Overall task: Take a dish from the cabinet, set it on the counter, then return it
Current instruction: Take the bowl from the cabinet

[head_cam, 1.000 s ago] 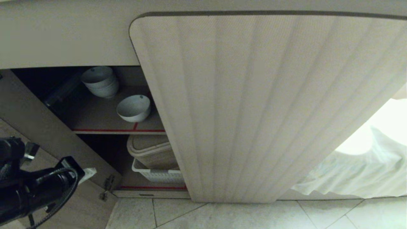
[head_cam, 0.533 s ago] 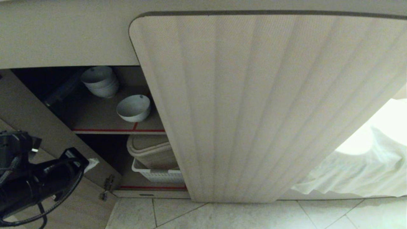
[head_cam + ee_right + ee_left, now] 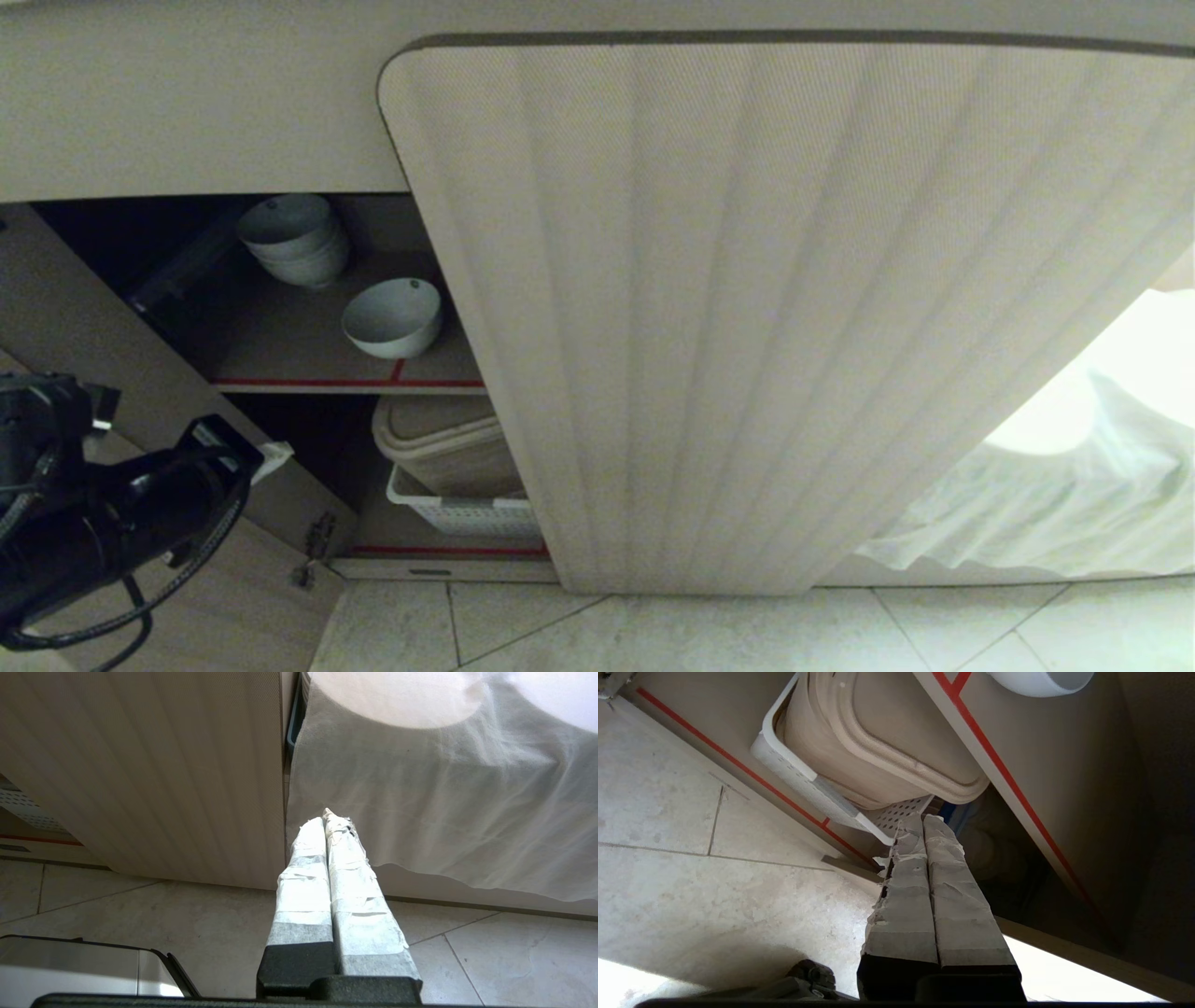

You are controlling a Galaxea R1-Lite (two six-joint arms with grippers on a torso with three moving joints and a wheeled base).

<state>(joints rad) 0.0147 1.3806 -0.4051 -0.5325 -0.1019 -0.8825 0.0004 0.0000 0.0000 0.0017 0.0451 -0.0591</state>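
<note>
The left gripper (image 3: 923, 820) is closed with its taped fingers pressed together and nothing between them. It points into the open left side of the cabinet (image 3: 747, 308), level with the lower compartment. Just ahead of its tips sit a white perforated basket (image 3: 822, 794) and a beige lidded bin (image 3: 896, 742) resting in it. Above and beyond the gripper, on the upper shelf (image 3: 280, 345) edged with a red stripe, stands the dish (image 3: 392, 318), upright and near the shelf's front edge, well apart from the gripper. Farther back on the same shelf is a stack of bowls (image 3: 294, 240). The right gripper (image 3: 327, 817) is also closed and empty, hanging over the tiled floor (image 3: 187, 924) before the shut fluted door and a white cloth (image 3: 444, 812).
</note>
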